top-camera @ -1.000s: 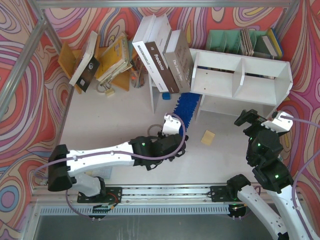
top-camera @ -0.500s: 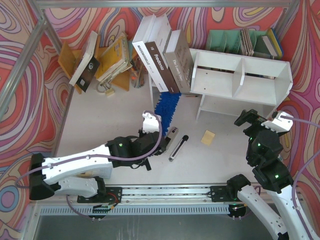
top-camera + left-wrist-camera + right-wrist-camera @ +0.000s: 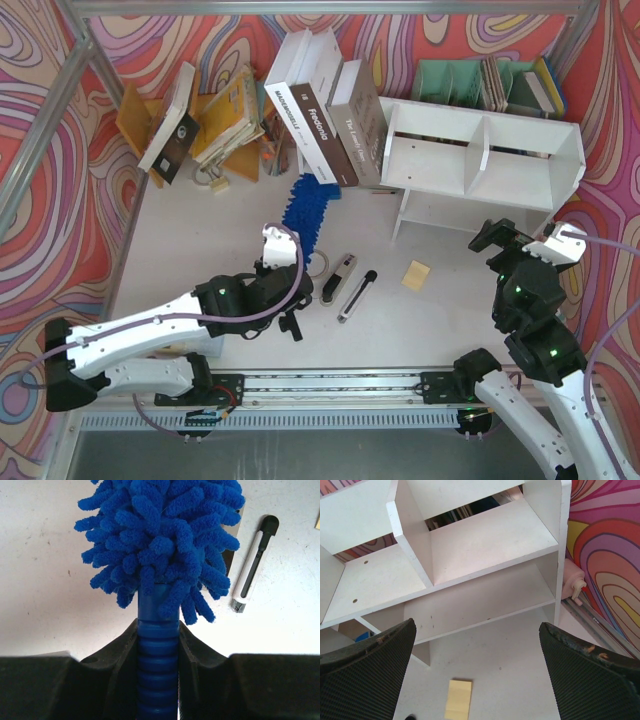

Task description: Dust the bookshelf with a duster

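The white bookshelf [image 3: 480, 160] stands at the back right, and it fills the upper part of the right wrist view [image 3: 470, 545]. My left gripper [image 3: 283, 258] is shut on the ribbed blue handle of the blue fluffy duster [image 3: 303, 205], whose head points toward the leaning books, its tip at the shelf's left end. In the left wrist view the duster [image 3: 162, 540] sticks out between my fingers [image 3: 120, 650]. My right gripper [image 3: 512, 240] is open and empty in front of the shelf's right end.
Large books [image 3: 325, 110] lean against the shelf's left end. A black-and-silver stick tool [image 3: 356, 294] and a yellow pad [image 3: 415, 275] lie on the table. A green file organizer [image 3: 480, 85] stands behind the shelf, a tan book rack [image 3: 200, 120] at back left.
My left arm has pulled back and to the left with the duster, drawing its head away from the shelf's lower left compartment. The right arm has not moved.
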Motion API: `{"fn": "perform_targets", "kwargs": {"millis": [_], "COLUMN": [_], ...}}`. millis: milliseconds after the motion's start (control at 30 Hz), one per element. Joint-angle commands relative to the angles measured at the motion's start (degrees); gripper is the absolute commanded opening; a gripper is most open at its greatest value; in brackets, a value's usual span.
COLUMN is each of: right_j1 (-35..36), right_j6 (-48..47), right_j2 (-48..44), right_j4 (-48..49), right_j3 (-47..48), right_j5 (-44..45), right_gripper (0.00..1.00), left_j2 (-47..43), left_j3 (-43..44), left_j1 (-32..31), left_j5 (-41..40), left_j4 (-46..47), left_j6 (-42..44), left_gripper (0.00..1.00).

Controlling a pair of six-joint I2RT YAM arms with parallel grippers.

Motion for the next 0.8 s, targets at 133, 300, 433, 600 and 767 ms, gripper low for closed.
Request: {"fn": "perform_targets", "kwargs": {"millis": [133,300,433,600,767], "right_j1": [0.0,0.0,0.0,0.0,0.0], "right_j6": [-0.6,-0.7,-0.7,-0.8,-0.7], "right_j2": [0.0,-0.1,-0.3,-0.2,-0.3], "right_j4": [1.1,1.1,1.2,1.2,1.2], "right_j3": [-0.2,-0.3,-0.3,-0.4,-0.4], "right_j5": [0.5,0.6,0.6,0.3,0.3], "right_gripper": [0.99,0.99,0.99,0.98,0.99], "left_j2": [4.1,9.6,10.2,9.4,9.7], "left_j3": [-0.3,0.3,-2.8,-8.7,-14.2], "left_j1": [0.5,0.5,0.5,0.7,0.8], "left_j5": [-0.6,0.7,-0.2,1.2,3.7], "left_j4": [2.8,3.0,4.1,7.5,12.3], "left_j6": [-0.6,-1.6,-2.9,-4.9,-7.1], "left_gripper": [0.0,0.0,0.0,0.0,0.0]}}
